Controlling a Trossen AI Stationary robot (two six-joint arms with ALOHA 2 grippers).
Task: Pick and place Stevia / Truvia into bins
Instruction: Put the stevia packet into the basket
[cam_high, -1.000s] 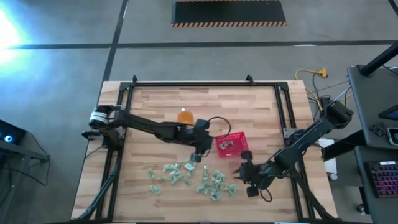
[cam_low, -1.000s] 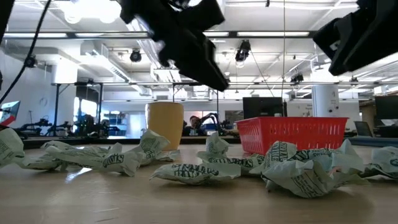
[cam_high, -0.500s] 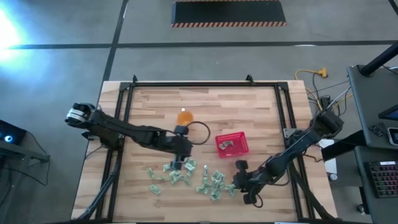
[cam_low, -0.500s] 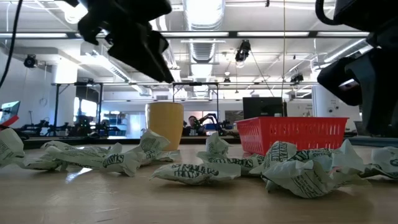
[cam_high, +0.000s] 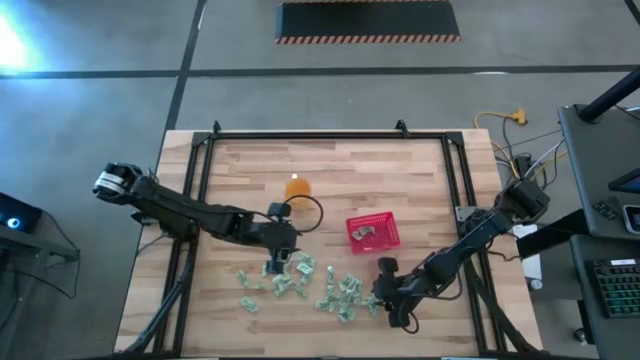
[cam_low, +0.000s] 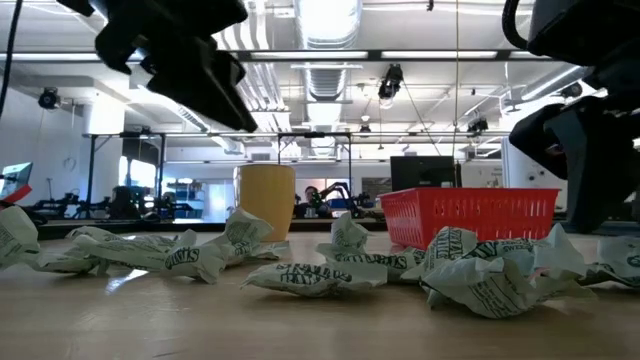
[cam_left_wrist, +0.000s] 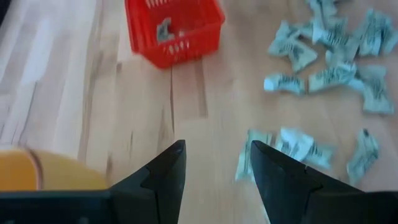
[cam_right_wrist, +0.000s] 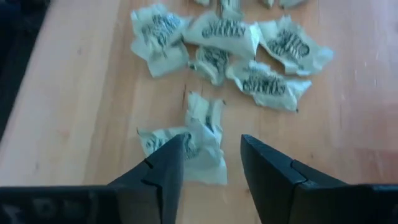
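The right claw has come down over the packets (cam_high: 345, 293) on the desk (cam_high: 380, 170). Left claw (cam_left_wrist: 214, 163) is apart, empty, packets just ahead. Right claw (cam_right_wrist: 210, 158) is apart astride a packet (cam_right_wrist: 186, 140); another pick seems next

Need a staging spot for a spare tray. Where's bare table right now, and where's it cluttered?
Bare wood: the whole far strip beyond the orange cup and red basket, plus the left side behind the left gripper. Crowded: the near band of Stevia packets, with the left gripper above one end and the right gripper low at the other.
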